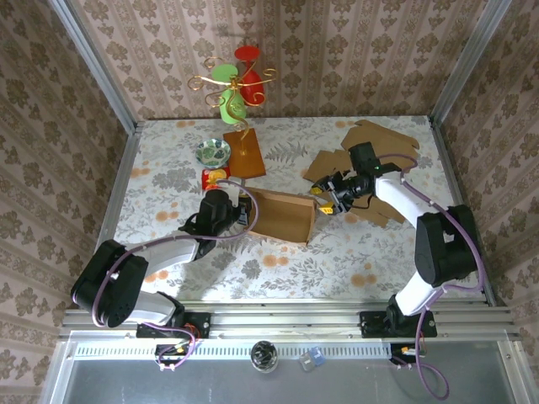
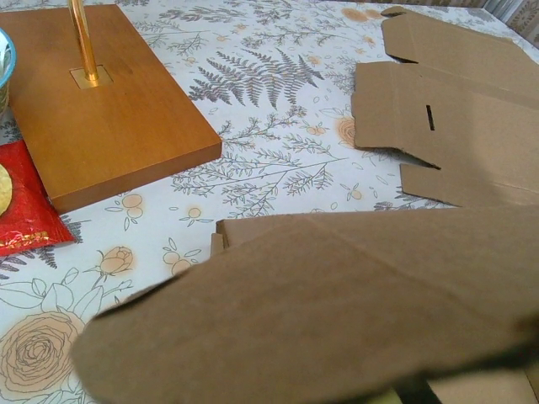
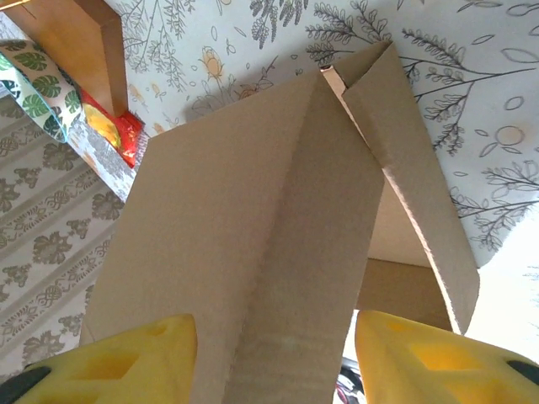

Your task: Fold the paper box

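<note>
**Item: paper box, part-folded**

- **Brown cardboard box** (image 1: 282, 217): sits mid-way across the floral-patterned counter (image 1: 354, 252), between the 2 arms.
- **Condition:** the walls are raised into an open shell. The top is unclosed, and 1 long flap stands loose on the right-arm side.
- **Progress:** judged about halfway. The body is erected; the flaps are not yet tucked and the closure is not yet made.
- **Left end effector** (image 1: 242, 215): fully closed at the box's left wall, apparently pinching it as an anchor.
- **Right end effector** (image 1: 328, 200): roughly half open. Its yellow fingers (image 3: 109, 353) flank the loose flap, with no firm grip evident.
- **Also present:** flat brown cardboard blanks (image 1: 375, 143) lie at the far right. An orange wooden stand base (image 1: 244, 153) sits just beyond the box.
</note>
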